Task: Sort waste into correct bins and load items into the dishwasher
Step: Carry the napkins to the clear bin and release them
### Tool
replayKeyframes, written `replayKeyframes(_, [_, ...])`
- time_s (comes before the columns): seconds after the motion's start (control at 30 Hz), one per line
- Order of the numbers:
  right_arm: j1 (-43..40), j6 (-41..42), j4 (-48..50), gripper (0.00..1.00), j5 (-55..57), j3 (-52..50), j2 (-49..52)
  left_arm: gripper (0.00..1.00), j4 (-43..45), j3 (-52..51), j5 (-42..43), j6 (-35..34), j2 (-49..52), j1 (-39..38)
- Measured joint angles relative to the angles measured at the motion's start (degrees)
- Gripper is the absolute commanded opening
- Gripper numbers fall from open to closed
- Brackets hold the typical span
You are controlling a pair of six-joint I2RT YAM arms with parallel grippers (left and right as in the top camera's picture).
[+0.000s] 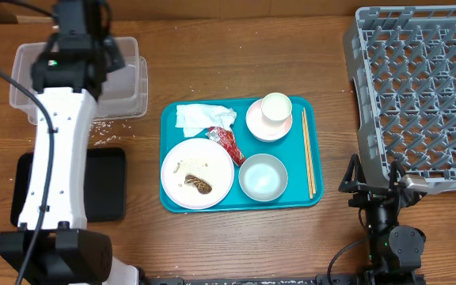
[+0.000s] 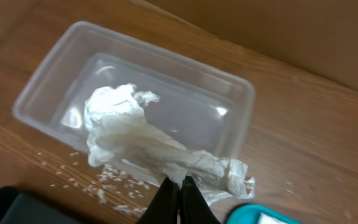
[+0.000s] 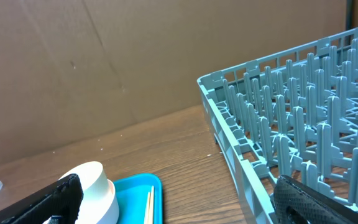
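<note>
Wooden table (image 1: 236, 75), rice grains (image 1: 111, 123), cardboard wall (image 3: 73, 62).

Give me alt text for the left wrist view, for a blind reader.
The left gripper pinches a crumpled white tissue that hangs over a clear plastic tub on a wooden table. Loose rice grains lie scattered beside the tub.

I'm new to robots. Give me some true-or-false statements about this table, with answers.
1. The left hand grips a tissue above the tub. True.
2. The plate is in the rack. False: the plate sits on the teal tray, not in the rack.
3. The chopsticks lie on the teal tray. True.
4. The right hand holds the cup. False: the right hand is open and empty; the cup is on the teal tray.
</note>
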Motion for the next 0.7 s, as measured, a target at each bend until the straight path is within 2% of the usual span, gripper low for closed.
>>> replayKeyframes(0.1, [0.0,-0.02,0.02,1.0,0.0,0.0,0.0,0.21,0.24,0.0,-0.09,-0.22,2.4,2.32])
replayKeyframes(0.17, [0.02,-0.02,0.0,1.0,0.0,0.0,0.0,0.43,0.2,0.0,-0.11,-0.07,4.31,3.5])
replayKeyframes(0.2, [0.0,0.0,0.0,1.0,-0.02,0.0,0.0,0.45,0.2,0.0,-0.09,0.07,5.29,4.04])
replayKeyframes(0.33, [0.0,0.0,0.0,1.0,0.0,0.0,0.0,0.38,0.0,0.0,0.15,-0.35,7.72,5.4])
replayKeyframes(0.43, [0.0,-0.02,0.02,1.0,0.0,0.0,0.0,0.4,-0.42,0.0,2.99,-0.24,7.69,5.44])
replayKeyframes(0.57, [0.02,-0.02,0.0,1.0,0.0,0.0,0.0,0.42,-0.68,0.0,13.73,0.57,6.69,5.33])
replayKeyframes(0.7, [0.0,-0.02,0.0,1.0,0.0,0.0,0.0,0.52,-1.11,0.0,28.55,3.39,3.5,4.28])
